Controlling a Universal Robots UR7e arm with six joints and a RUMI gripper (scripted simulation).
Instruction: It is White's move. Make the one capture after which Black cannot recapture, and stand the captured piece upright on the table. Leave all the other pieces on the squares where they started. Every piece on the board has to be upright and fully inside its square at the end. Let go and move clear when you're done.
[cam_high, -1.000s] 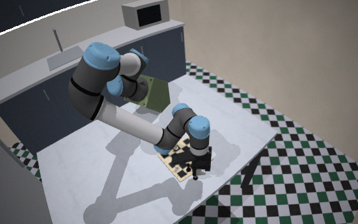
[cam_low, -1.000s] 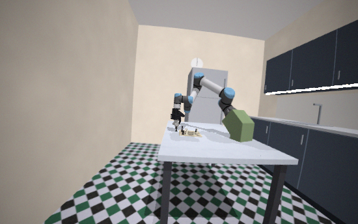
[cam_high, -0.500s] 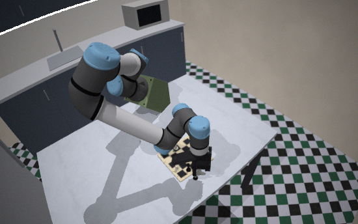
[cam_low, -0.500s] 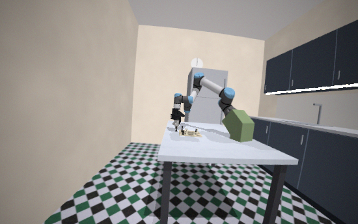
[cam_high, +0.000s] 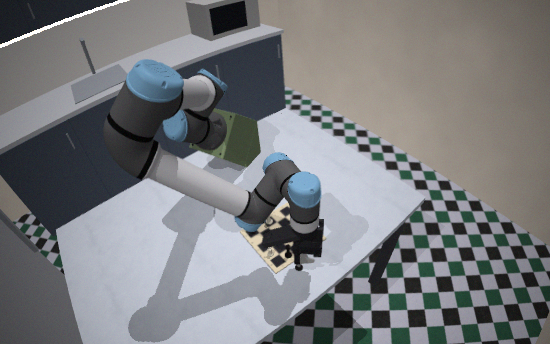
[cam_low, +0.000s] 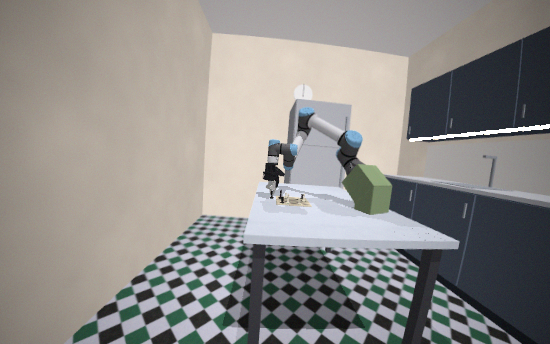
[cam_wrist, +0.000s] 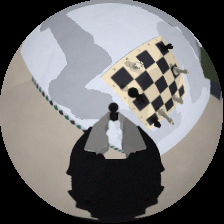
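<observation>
Black gripper (cam_wrist: 114, 120) is pinching a black pawn (cam_wrist: 114, 108) between its jaws, holding it above the white table (cam_high: 125, 240). Beside the gripper, the chessboard (cam_wrist: 122, 78) is lying flat, carrying the other pieces.

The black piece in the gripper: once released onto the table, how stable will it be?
The black piece looks rigid: the gripper pinches it without visible deformation. It looks tall and slim, so probably tippy if released tilted. The round head suggests it could roll across the table if it falls.

Grey-and-white arm (cam_high: 200, 180), blue joint caps, black tool (cam_high: 299, 259).
</observation>
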